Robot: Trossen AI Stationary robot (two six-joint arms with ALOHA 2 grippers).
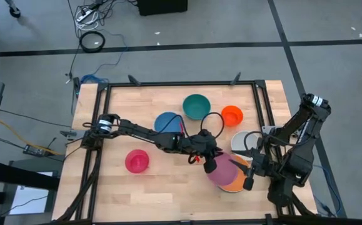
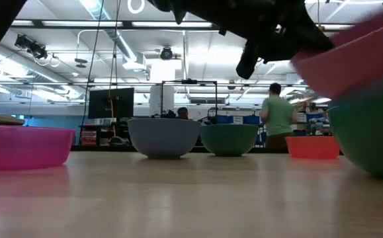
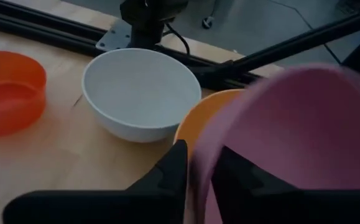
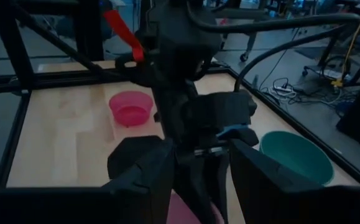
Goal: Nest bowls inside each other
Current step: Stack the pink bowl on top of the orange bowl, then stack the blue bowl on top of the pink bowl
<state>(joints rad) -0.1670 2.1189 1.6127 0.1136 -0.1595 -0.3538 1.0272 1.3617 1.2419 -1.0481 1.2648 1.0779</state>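
Observation:
A pink bowl [image 1: 220, 170] sits tilted in an orange bowl [image 1: 237, 183] near the table's front right. In the low view a dark green bowl [image 2: 370, 139] shows under the pink one. My left gripper [image 3: 201, 155] reaches in from the left, its fingers astride the pink rim. My right gripper [image 4: 198, 180] hovers open and empty just right of the stack, facing the left arm. A white bowl [image 3: 139, 93], a small orange-red bowl [image 1: 232, 115], a teal bowl [image 1: 196, 106], a blue bowl [image 1: 165, 122] and a magenta bowl [image 1: 137, 160] rest on their bases. My left gripper has the pink bowl's rim [image 3: 199, 177] between its fingers, one finger inside the bowl and one outside, coming nearly level from the table's left. Whether the fingers touch the wall I cannot tell. The bowl leans in the orange bowl [image 3: 201, 121].
A black frame rail [image 1: 181, 83] runs round the wooden table. Bare wood lies along the near edge and between the magenta bowl and the stack. Beyond the table, a person [image 2: 278, 112] stands in the room.

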